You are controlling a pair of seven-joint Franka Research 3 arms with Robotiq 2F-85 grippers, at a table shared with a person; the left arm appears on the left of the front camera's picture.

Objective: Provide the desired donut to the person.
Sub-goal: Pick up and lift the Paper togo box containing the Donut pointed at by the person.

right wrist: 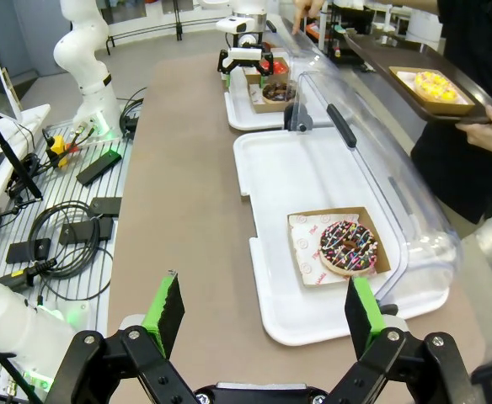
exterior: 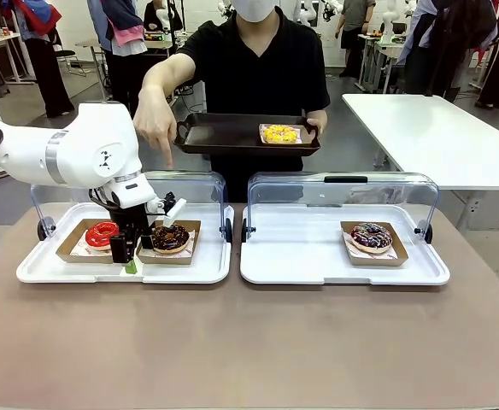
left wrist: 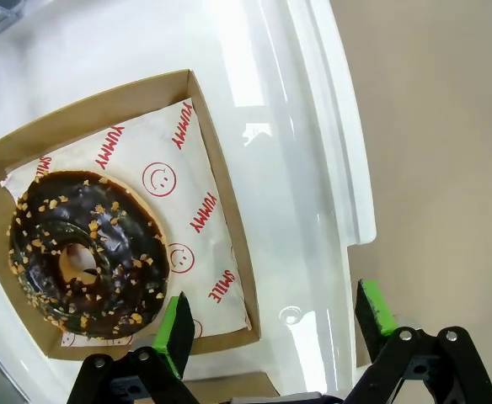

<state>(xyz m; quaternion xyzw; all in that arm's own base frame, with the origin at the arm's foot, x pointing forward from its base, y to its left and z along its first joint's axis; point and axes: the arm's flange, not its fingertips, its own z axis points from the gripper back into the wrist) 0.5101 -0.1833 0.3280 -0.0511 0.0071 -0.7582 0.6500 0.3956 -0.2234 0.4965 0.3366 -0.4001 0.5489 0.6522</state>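
- The table is shared. The person stands at its far side, so any reach across goes toward their body.
- On the left white tray, the clear lid stands open behind the food. Lift too far back and your left arm could knock it.
- The person holds a brown tray above the far edge, and it already carries a yellow donut. Set the next one down carelessly and you could land on it or tip the tray.
- Their hand points down over the left white tray, close to your arm. That is the main collision risk if you rise quickly.
- The finger seems aimed at the chocolate nut donut, which lies in a cardboard holder on that tray. The red donut sits just beside it, so picking the wrong one is possible.
- Your left claw is wide open and holds nothing. One pad hangs over the holder's near corner and the other over the white tray's rim.
  - Closing here would miss the donut and might crumple the cardboard or scrape the rim.
  - Pinching the donut itself would smear the icing, so the holder's wall looks like the safer grip.
- Your right claw is also wide open and empty. It hovers over the table near the sprinkled donut, well away from the work.
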